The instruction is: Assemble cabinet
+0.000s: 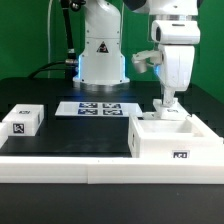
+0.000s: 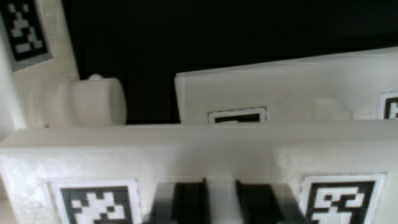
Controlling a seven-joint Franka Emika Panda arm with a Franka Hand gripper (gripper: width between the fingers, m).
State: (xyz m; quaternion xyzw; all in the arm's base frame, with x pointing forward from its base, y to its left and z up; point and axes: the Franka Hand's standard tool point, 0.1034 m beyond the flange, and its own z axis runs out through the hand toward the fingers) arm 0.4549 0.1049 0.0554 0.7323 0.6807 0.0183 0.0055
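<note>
Black tabletop (image 1: 90, 135) with a raised white border along its front edge.

The cabinet (image 1: 175, 140), a large white boxy body of flat panels, open at the top, sits near the front edge toward the corner on the exterior view's right. One square black-and-white tag shows on its front face. It stands upright, with its base flat on the tabletop.

The white robot arm (image 1: 175, 55) comes down from above over the cabinet's back wall. The jaws point straight down and hold a separate white part just behind that wall. The jaws are clenched on the part.

In the wrist view the held white part fills the lower half: a white panel edge runs across, with two tags below it and two dark vertical bars between them. Blurred throughout.

The marker board (image 1: 100, 108), thin, flat and white with several tags, lies near the middle of the tabletop, right beside the cabinet.

A small white block (image 1: 22, 122) with one tag on top rests near the front corner on the exterior view's left.

The white robot base (image 1: 102, 55) with its triangle sticker stands at the back edge — behind the marker board.
</note>
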